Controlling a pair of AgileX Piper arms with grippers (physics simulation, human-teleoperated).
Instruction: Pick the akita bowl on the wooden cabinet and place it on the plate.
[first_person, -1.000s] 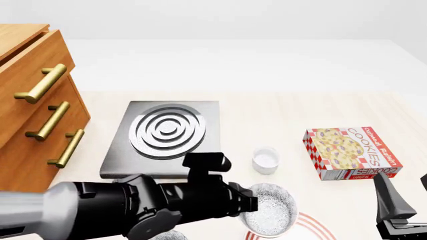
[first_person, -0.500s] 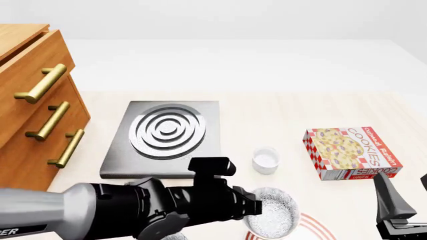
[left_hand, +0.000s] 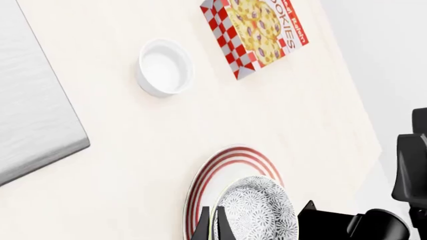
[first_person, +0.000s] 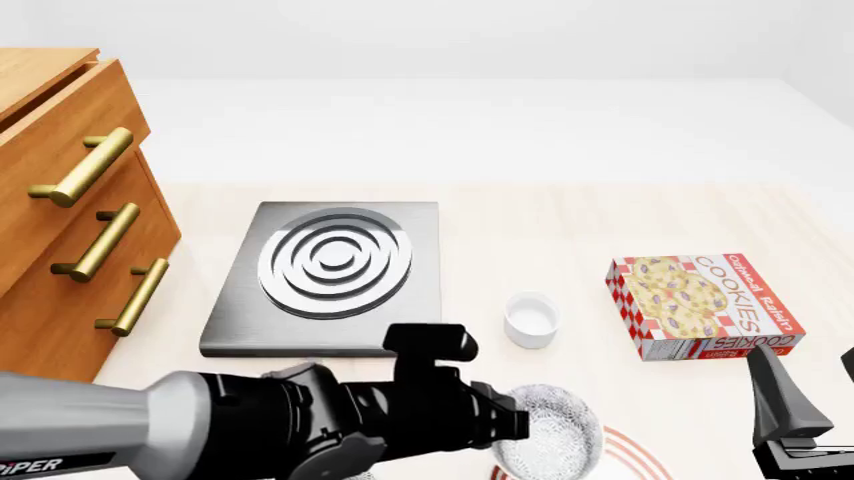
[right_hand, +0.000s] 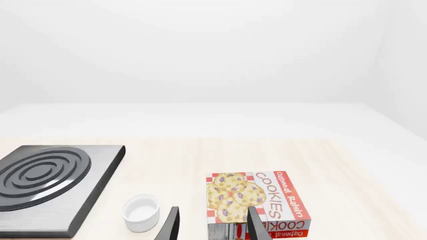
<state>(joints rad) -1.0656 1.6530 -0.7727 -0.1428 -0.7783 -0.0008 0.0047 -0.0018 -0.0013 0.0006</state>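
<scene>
Near the desk's right edge we read "Oatmeal Raisin COOKIES" on one box (first_person: 703, 305); our left claw (left_hand: 212, 227) grasps the akita bowl (left_hand: 257, 210); right claw (right_hand: 212, 226) released.

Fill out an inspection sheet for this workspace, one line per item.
Surface: pale wooden table.
Job's things: speckled bowl over the red-ringed plate, in the left claw; cabinet at the left.
Clutter: grey ringed slab, small white cup, cookie box.
Grippers: left claw shut on the bowl's rim; right claw open, holding nothing, pointing at the cookie box.
Cables: nothing seen.
Surroundings: plain white backdrop.
</scene>
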